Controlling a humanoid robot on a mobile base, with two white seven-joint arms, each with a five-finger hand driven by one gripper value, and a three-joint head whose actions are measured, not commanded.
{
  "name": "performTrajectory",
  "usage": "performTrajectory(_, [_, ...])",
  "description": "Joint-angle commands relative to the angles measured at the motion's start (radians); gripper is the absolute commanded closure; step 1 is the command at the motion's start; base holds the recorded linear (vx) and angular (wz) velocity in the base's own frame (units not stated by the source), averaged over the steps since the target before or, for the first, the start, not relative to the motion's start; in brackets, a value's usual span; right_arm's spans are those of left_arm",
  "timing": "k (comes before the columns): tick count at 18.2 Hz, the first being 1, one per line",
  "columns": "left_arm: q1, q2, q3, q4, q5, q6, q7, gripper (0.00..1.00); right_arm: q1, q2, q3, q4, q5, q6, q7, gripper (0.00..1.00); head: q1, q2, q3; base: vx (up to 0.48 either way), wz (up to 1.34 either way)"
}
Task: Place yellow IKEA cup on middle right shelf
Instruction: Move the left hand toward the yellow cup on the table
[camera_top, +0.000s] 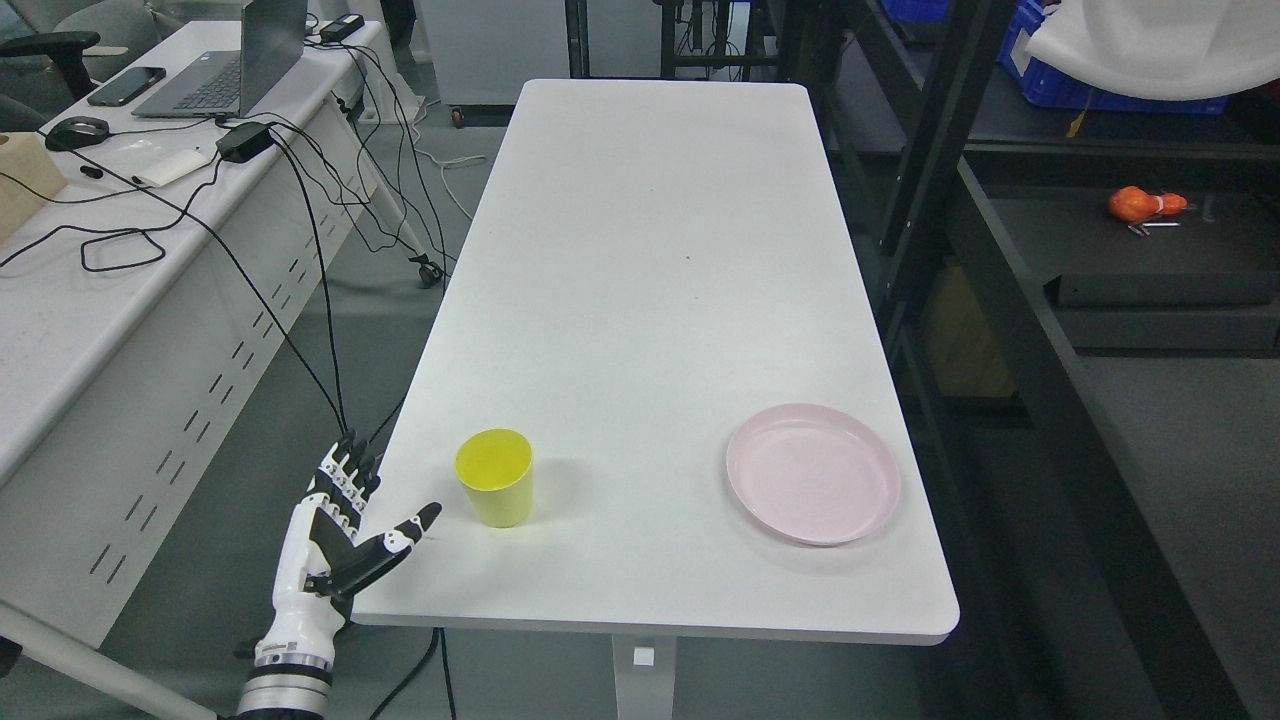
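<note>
Left hand (345, 520) is seen at the lower left of the frame, fingers spread wide, holding nothing. Just right of it the yellow cup (494, 477) stands upright on the desk (650, 250). A sideways wrap around the cup's wall is advised, kept level.

Yellow cup (494, 489): smooth plastic, slight sheen. Pink plate (812, 487): smooth plastic, soft gloss. Counter (660, 300): white, matt, smooth top. Left robot hand (345, 525): hard white and black shells, glossy plastic look. Shelf frame (925, 170): black, matt, metal look.
</note>
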Motion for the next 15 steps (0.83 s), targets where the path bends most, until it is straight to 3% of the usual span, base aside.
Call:
performTrajectory(1, [-0.001, 0.034, 0.000, 0.000, -0.001, 0.002, -0.002, 0.01, 0.011, -0.017, 0.017, 0.000, -0.025, 0.001, -0.215, 0.01, 0.0000, 0.000, 0.000, -0.022, 0.00])
performTrajectory(15, [-0.003, 0.034, -0.093, 0.000, 0.000, -0.001, -0.006, 0.01, 0.011, -0.017, 0.017, 0.000, -0.025, 0.001, -0.215, 0.01, 0.0000, 0.000, 0.000, -0.044, -0.01])
